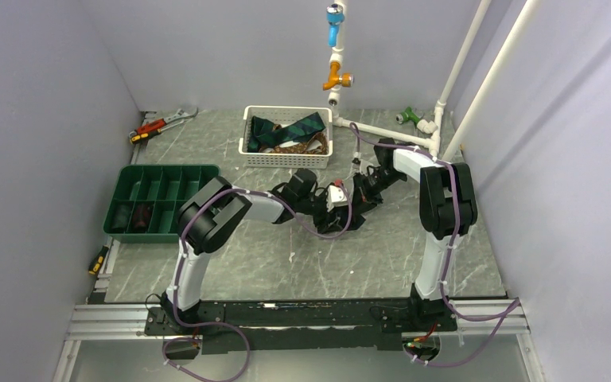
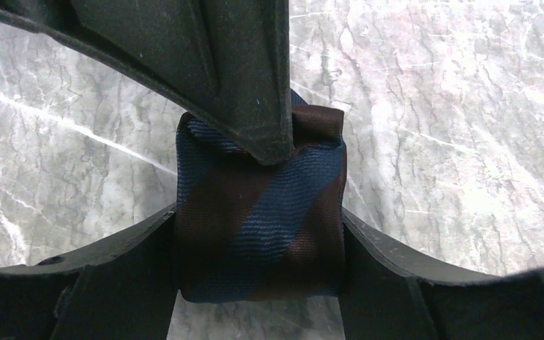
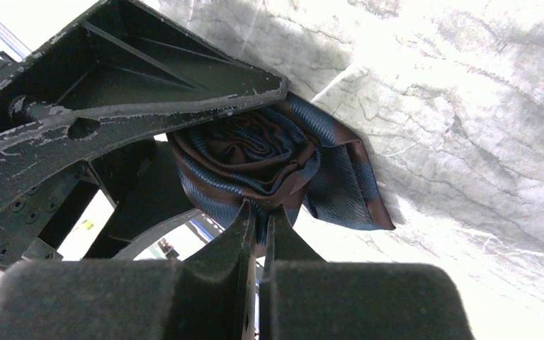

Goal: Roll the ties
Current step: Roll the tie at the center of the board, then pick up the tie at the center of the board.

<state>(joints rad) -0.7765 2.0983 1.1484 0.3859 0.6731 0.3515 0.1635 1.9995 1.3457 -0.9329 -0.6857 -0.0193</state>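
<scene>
Rolled tie (image 2: 258, 227), tie basket (image 1: 286, 159) beyond, green tray (image 1: 167, 169) leftward.

Top view: fixed above and behind my arm bases (image 1: 428, 306), looking down on the whole table (image 1: 286, 263). My two wrist views: very near, both facing one rolled tie (image 2: 258, 227).

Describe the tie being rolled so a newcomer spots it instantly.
On the marble table, in front of the white basket, the left gripper and right gripper meet. The tie is the tight roll both hold: navy with brown diagonal stripes, unlike the loose green ties in the basket.
</scene>
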